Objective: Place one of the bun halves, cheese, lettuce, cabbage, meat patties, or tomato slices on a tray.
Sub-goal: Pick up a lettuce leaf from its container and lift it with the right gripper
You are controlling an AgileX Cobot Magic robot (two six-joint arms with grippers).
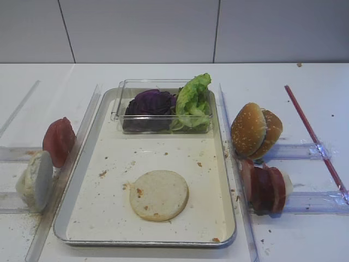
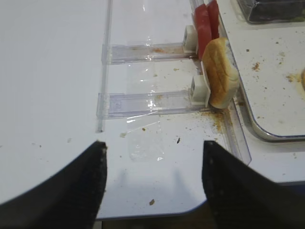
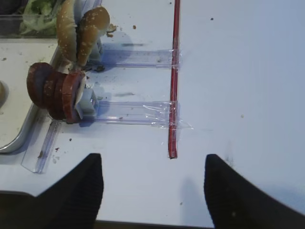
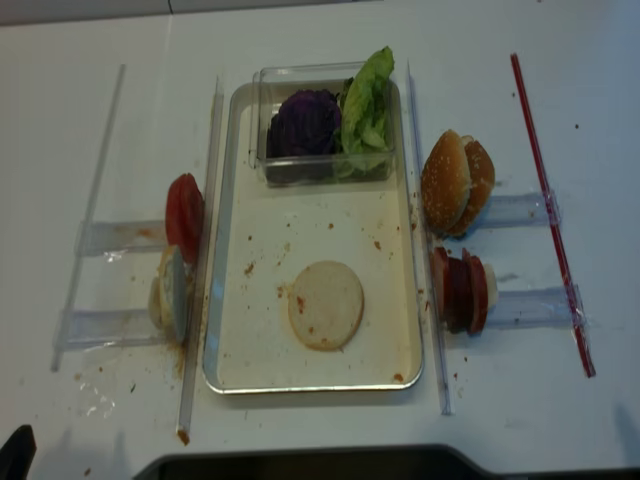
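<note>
One flat pale bun half (image 1: pixel 158 195) already lies on the tray (image 1: pixel 224 164) floor, lower centre of the high view. Lettuce (image 1: pixel 193 101) and purple cabbage (image 1: pixel 151 103) sit in the clear plastic box (image 1: pixel 163 124) at the tray's top end. Two domed sesame bun halves (image 1: pixel 255 130) stand on edge just right of the tray, with the meat patties (image 1: pixel 264 188) below them in the next holder. Tomato slices (image 1: pixel 58 141) stand upright at left.

Right gripper (image 3: pixel 153 179) is spread wide, holding nothing, over bare table at the bottom of its wrist view. Left gripper (image 2: pixel 152 174) likewise looks wide and empty, though only its fingertips show.

Lettuce is likely light, floppy and tear-prone; pinch at the pale rib. Domed buns are probably soft and crushable, so grip lightly across the faces.
</note>
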